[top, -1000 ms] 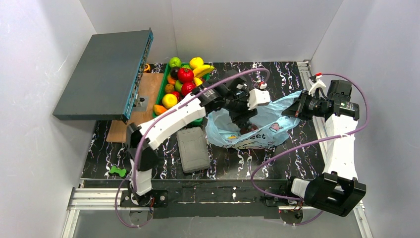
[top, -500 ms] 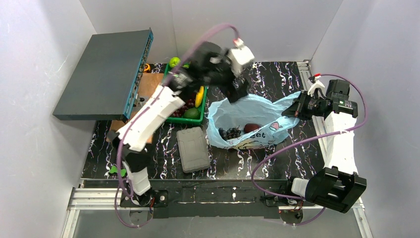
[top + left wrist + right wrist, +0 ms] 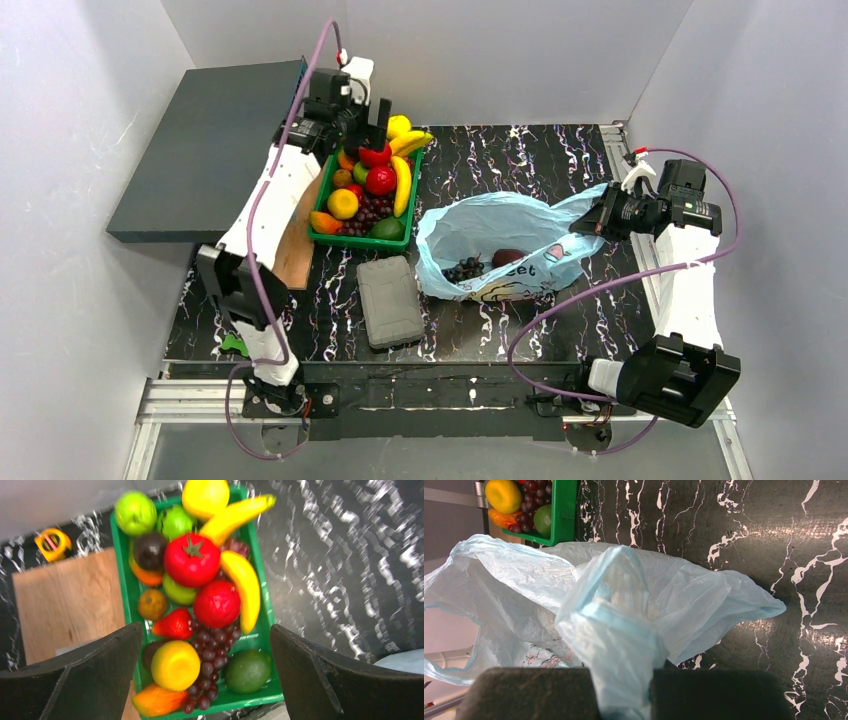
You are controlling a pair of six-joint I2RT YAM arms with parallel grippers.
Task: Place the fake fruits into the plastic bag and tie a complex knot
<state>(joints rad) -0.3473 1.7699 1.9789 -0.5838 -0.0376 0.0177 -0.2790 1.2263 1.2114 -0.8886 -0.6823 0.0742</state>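
Observation:
The fake fruits (image 3: 372, 185) fill a green tray (image 3: 350, 238) at the back left: bananas, red and green apples, lemon, orange, grapes. My left gripper (image 3: 376, 118) hangs open and empty above the tray's far end. In the left wrist view it (image 3: 206, 630) is spread wide over the grapes (image 3: 212, 652). The light-blue plastic bag (image 3: 520, 235) lies open at centre with purple grapes (image 3: 465, 268) and a dark plum (image 3: 507, 257) inside. My right gripper (image 3: 592, 222) is shut on the bag's right handle and holds it up; the right wrist view (image 3: 624, 692) shows the plastic (image 3: 619, 630) pinched. No knot shows.
A grey ribbed case (image 3: 390, 300) lies in front of the tray. A large dark panel (image 3: 200, 150) stands at the left, with a wooden board (image 3: 297, 235) beside the tray. A small green piece (image 3: 237, 345) lies near the front left edge. A yellow object (image 3: 52, 544) sits behind the board.
My left arm has lifted out of the bag and swung back and left over the tray, leaving grapes and a plum in the bag. The right arm has not moved.

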